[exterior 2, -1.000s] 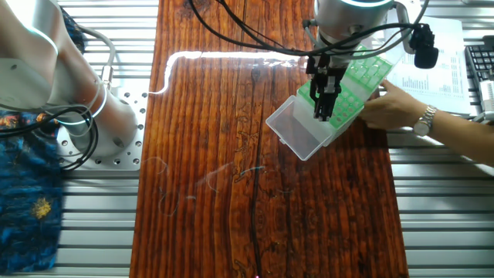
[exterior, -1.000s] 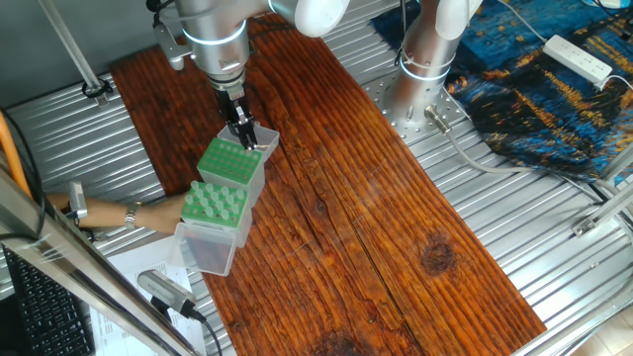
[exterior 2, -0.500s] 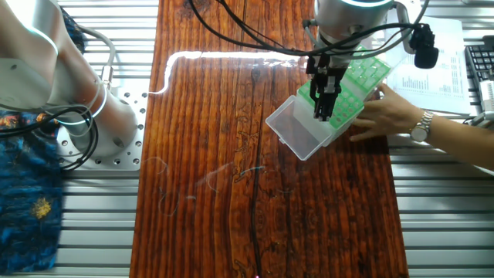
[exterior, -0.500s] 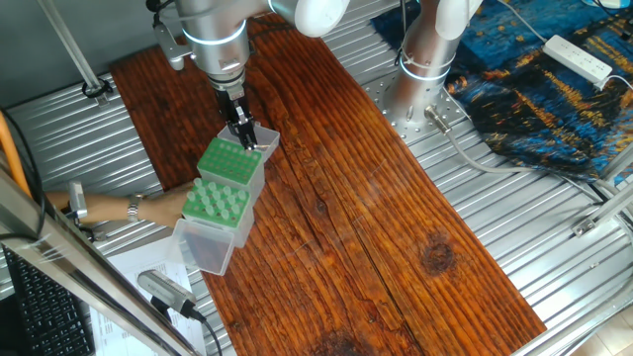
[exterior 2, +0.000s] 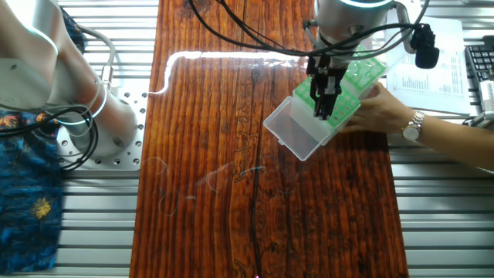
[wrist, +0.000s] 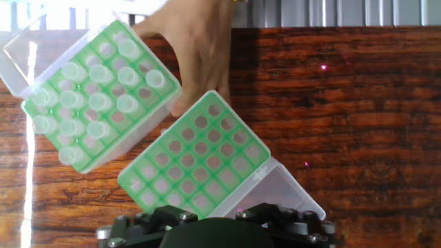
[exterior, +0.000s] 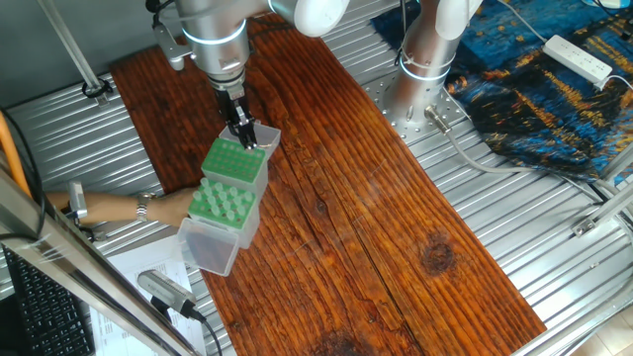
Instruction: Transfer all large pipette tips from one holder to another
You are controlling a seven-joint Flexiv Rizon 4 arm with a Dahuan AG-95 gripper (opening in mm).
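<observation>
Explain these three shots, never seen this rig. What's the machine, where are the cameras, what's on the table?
It is two robot arms, one with a two-fingered claw at its end, working over a wooden table. Two pictures come from fixed cameras on different sides of the table; the third comes from a camera on the hand, looking down along the fingers. On the table stand two green racks in clear boxes. One rack holds the large pipette tips, pale cones standing in its holes. The other rack, right under the claw, looks empty. A person's hand rests against the racks. The pictures do not show whether the claw holds anything.
</observation>
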